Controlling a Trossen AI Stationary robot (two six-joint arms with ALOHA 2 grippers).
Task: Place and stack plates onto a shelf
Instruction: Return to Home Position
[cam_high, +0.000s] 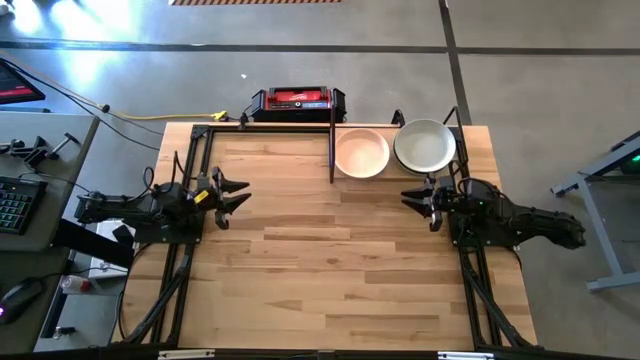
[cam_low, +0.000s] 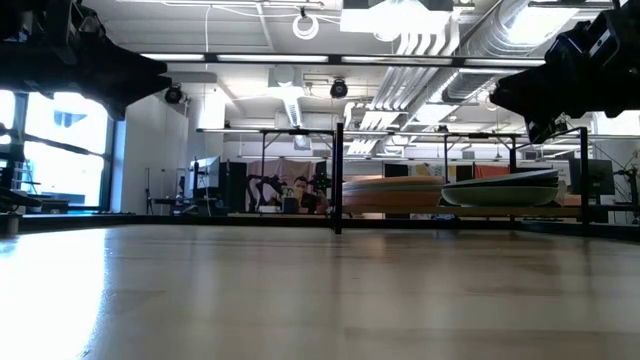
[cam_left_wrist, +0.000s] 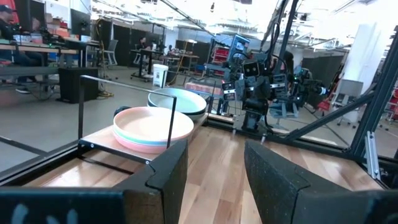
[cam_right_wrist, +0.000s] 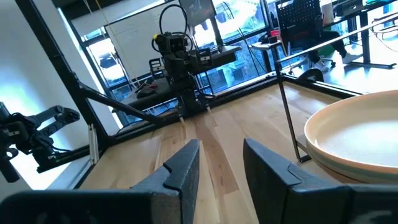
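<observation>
Both arms are at their own sides of the light wooden table (cam_high: 330, 270), wrists turned inward.

Left gripper (cam_high: 240, 194): jaws spread part-way, nothing between them. Right gripper (cam_high: 408, 197): the same, part-open and empty (each wrist view shows bare table between the dark fingers).

The round matte plates are in two stacks on the far shelf, a pale wooden board in a thin black rod frame (cam_high: 270, 138). Both stacks are on the right of its upright central divider (cam_high: 331, 150). The terracotta-pink-topped stack (cam_high: 361, 153) is just beside the divider. The off-white-topped stack (cam_high: 425, 146) is next to it, towards the table's right edge.

Key relation: the stacks lie side by side along the shelf, on the far side of the right gripper and near it. The left gripper is well apart from them, across the table. Any retreat by the right arm should, in my judgement, draw away from the off-white stack's near rim.

Unclear: plate count per stack. From above only the top plates show, and the low view gives blurred edges. The left wrist view shows a pale blue-green plate under the pink one.
</observation>
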